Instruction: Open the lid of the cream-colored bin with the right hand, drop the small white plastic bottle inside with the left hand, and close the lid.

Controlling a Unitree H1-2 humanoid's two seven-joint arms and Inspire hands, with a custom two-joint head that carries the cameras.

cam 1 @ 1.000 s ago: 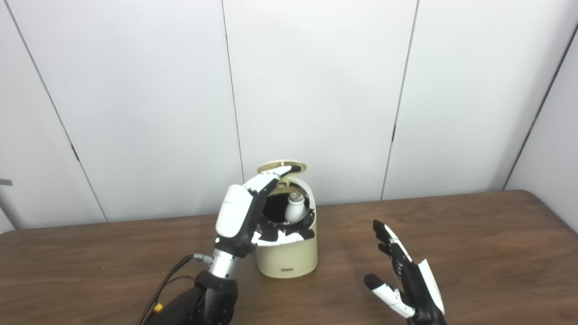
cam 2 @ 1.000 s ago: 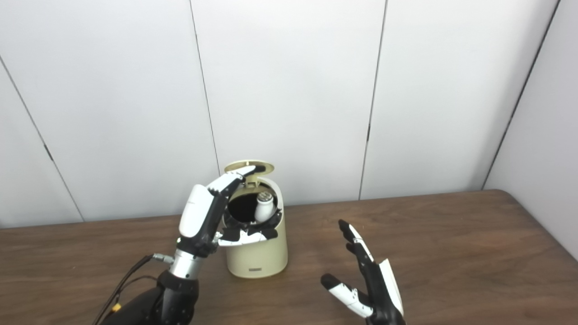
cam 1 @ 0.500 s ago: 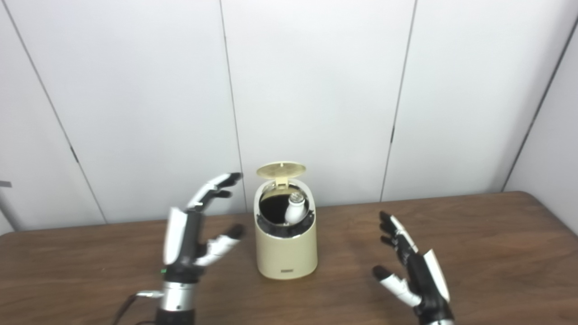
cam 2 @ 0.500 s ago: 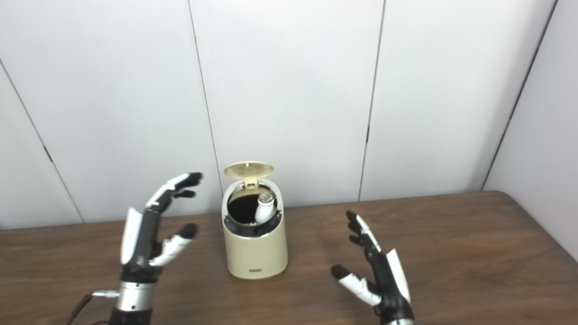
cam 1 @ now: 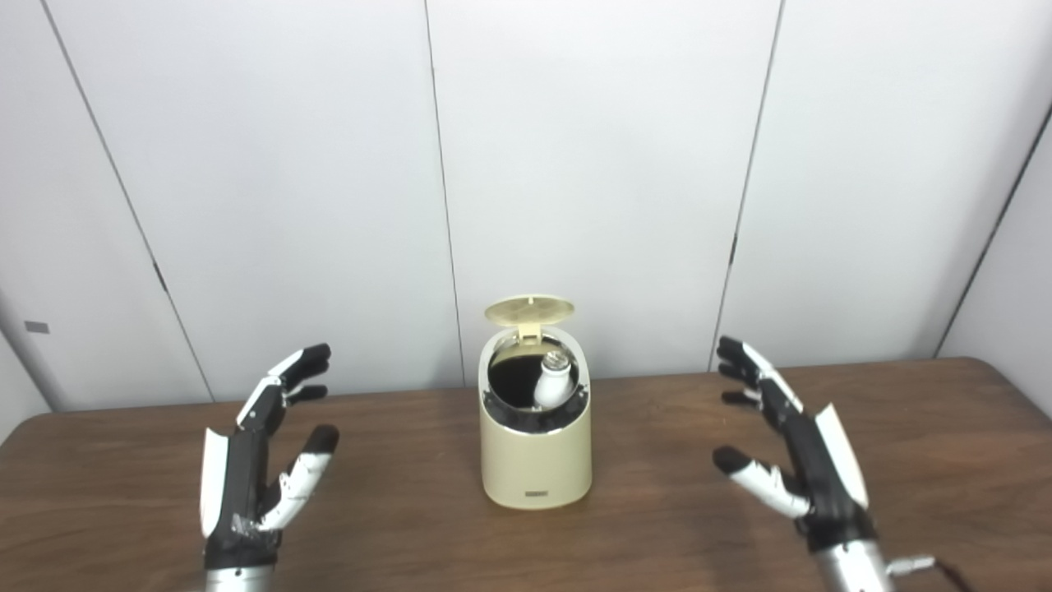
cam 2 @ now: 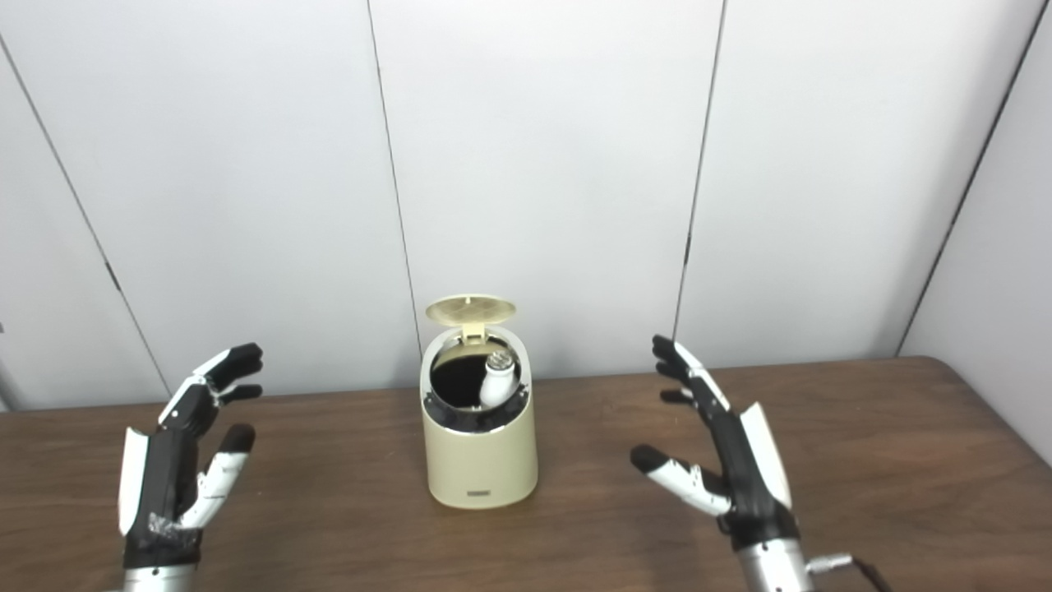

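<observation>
The bin (cam 1: 536, 460) stands on the table (cam 1: 904, 460) between my two hands, its lid (cam 1: 529, 309) tipped up and back on the rear hinge. The bottle (cam 1: 553, 385) is already inside, leaning neck-up against the right side of the mouth, its top reaching about the level of the rim. My left hand (cam 1: 255, 469) hovers well to the left of the bin, fingers spread, holding nothing. My right hand (cam 1: 793, 448) hovers well to the right, also spread wide and empty, palm turned toward the bin.

What remains, as I judge it, is closing the lid. I would do it with the right hand: lift it above the lid's height, bring it in from the right and a little behind, and lay the fingertips on the lid's back face near its top edge. Then I press forward and down in an arc about the hinge, not straight down, so the light bin is not shoved across the table or tipped toward me.

The bottle is my worry. If its neck stands proud of the rim, the lid may catch on it and stop short. I press gently, and if the lid stops short I nudge the bottle deeper first. The left hand can steady the bin's wall if it starts to slide.
</observation>
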